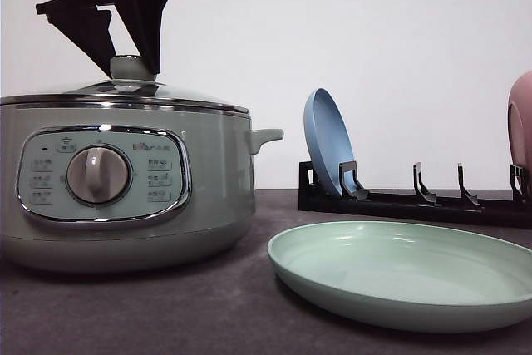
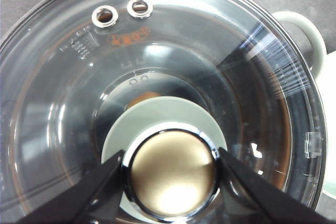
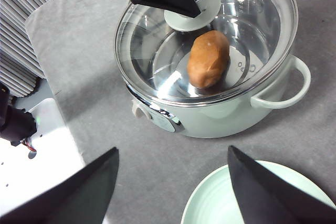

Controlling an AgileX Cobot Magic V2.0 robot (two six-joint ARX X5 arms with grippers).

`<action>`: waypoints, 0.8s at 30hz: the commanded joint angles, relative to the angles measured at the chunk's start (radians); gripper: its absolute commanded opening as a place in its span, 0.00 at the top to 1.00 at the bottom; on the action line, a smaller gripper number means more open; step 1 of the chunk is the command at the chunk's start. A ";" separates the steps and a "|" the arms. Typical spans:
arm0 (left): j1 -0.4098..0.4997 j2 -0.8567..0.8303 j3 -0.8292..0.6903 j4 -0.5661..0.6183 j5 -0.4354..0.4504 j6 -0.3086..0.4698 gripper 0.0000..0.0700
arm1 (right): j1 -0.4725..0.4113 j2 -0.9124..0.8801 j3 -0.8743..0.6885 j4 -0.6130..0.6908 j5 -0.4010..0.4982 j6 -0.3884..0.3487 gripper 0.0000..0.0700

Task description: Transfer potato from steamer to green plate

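Inside the steamer [image 3: 210,103], under its glass lid [image 3: 157,40], lies the potato [image 3: 208,59]; firm, smooth, likely slippery, best pinched across its middle; left gripper [image 2: 172,174] flanks the lid knob [image 2: 172,177], contact uncertain; right gripper [image 3: 173,187] spread above the green plate [image 3: 220,208].

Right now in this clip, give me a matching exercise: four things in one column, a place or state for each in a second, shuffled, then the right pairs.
Things:
1. potato
2. green plate
3. blue plate
4. left gripper

Places or states:
A. standing on edge in the black rack
B. fingers either side of the lid knob
C. lying flat on the table, nothing on it
D. inside the steamer, under the glass lid

Pairs: 1-D, 2-C, 3-A, 4-B
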 commanded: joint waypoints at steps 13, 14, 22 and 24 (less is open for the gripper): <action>-0.005 0.022 0.026 -0.039 -0.006 0.002 1.00 | 0.006 0.013 0.019 0.004 0.002 -0.011 0.41; -0.005 0.022 0.026 -0.038 -0.006 0.002 1.00 | 0.006 0.013 0.019 0.004 0.002 -0.011 0.41; -0.002 -0.006 0.043 -0.021 -0.008 0.002 1.00 | 0.006 0.013 0.019 0.005 0.002 -0.011 0.41; 0.000 -0.022 0.053 -0.016 -0.009 0.002 1.00 | 0.006 0.013 0.019 0.005 0.002 -0.011 0.41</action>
